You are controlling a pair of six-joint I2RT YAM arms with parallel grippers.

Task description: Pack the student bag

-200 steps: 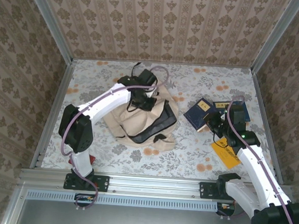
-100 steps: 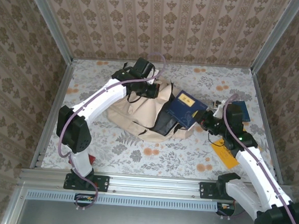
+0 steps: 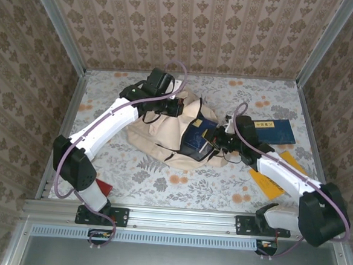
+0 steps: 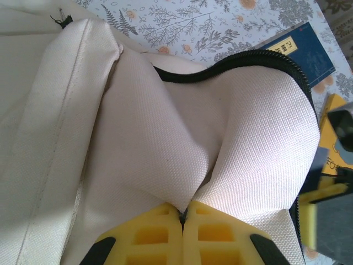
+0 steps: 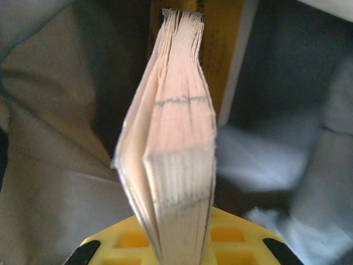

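I have my left jaws pinched tight on the student bag (image 3: 164, 134), right jaws clamped on a blue book (image 3: 197, 140) at its mouth; another book (image 3: 273, 130) and a yellow booklet (image 3: 267, 182) wait at three o'clock.

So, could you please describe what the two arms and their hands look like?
Both the left arm and right arm have white tubular links with bulky black joints, and a thin purple cable runs along each. The left hand and right hand have yellow fingers with recessed square pockets.
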